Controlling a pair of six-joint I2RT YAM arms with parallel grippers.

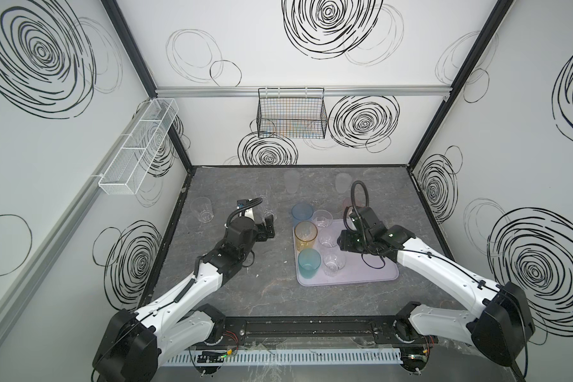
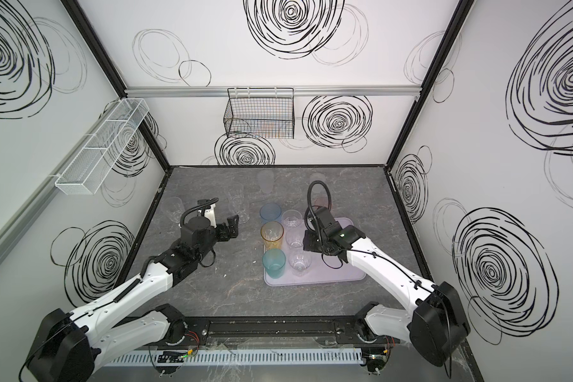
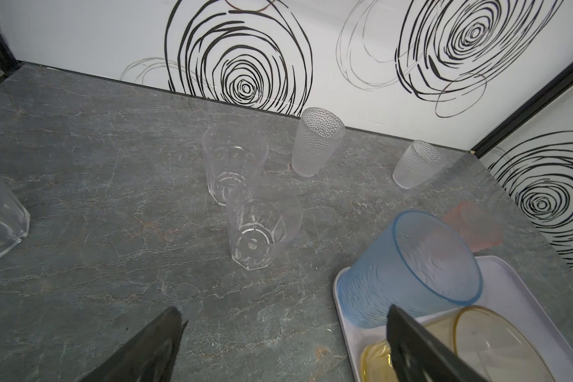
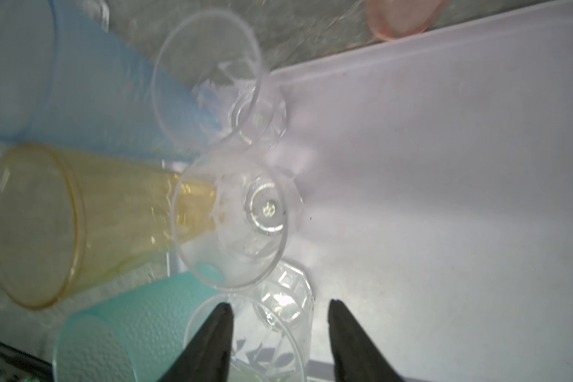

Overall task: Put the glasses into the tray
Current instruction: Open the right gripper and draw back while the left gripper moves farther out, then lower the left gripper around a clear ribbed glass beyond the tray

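Note:
The lavender tray (image 1: 371,274) (image 4: 444,165) holds blue (image 1: 301,213), amber (image 1: 306,235) and teal (image 1: 309,263) glasses in a row. Three clear glasses stand beside them. My right gripper (image 4: 280,306) hangs open over the clear glass (image 4: 285,297) next to the teal one, with one finger over its rim and the other outside. My left gripper (image 1: 267,222) (image 3: 284,312) is open and empty above the table, just before two clear glasses (image 3: 262,228) (image 3: 234,162). On the table behind stand two frosted glasses (image 3: 316,142) (image 3: 417,163) and a pink one (image 3: 473,228).
Another clear glass (image 1: 201,209) stands at the table's far left. A black wire basket (image 1: 291,115) hangs on the back wall and a white mesh basket (image 1: 139,145) on the left wall. The right half of the tray is bare.

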